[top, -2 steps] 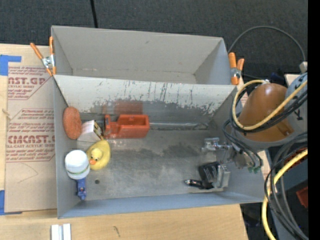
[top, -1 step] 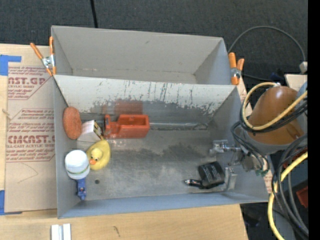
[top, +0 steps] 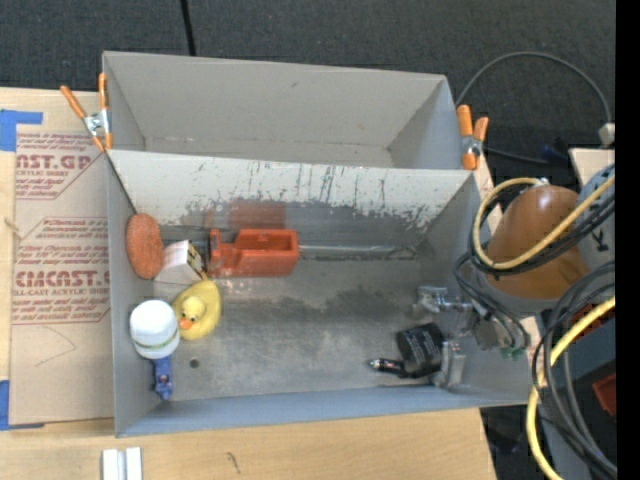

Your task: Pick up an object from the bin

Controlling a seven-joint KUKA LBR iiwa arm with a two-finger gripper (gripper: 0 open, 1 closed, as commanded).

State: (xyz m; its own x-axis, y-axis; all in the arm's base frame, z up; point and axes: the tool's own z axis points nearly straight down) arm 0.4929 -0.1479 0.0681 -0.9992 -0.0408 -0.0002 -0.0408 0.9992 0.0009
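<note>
The grey metal bin point(top: 300, 118) has its things in two places, well apart. The robot's hand point(top: 442, 333) sits low in the near right corner, reaching in from the right. Its grey metal parts are just above the bin floor, and behind it the arm carries a rounded orange-brown cover point(top: 535, 243) looped with yellow and black cables. Whether the hand is spread apart or closed together cannot be told from this angle.

Just beside the hand, on its left and near side, lies a small black blocky object point(top: 418, 348) with a thin dark tip pointing left along the floor. It is the thing closest to the hand, but whether the hand touches it cannot be told.

The other things are gathered along the left wall. A brownish-orange oval pad point(top: 145, 245) stands against the wall towards the far side. Just right of it is a small pale box point(top: 178, 258), and next to that a blocky orange-red plastic piece point(top: 255, 252) stretches to the right. Nearer lies a yellow rubber duck point(top: 198, 311). Touching the duck on its left is a round white-capped item point(top: 154, 326) with a small blue part point(top: 162, 380) on its near side.
</note>
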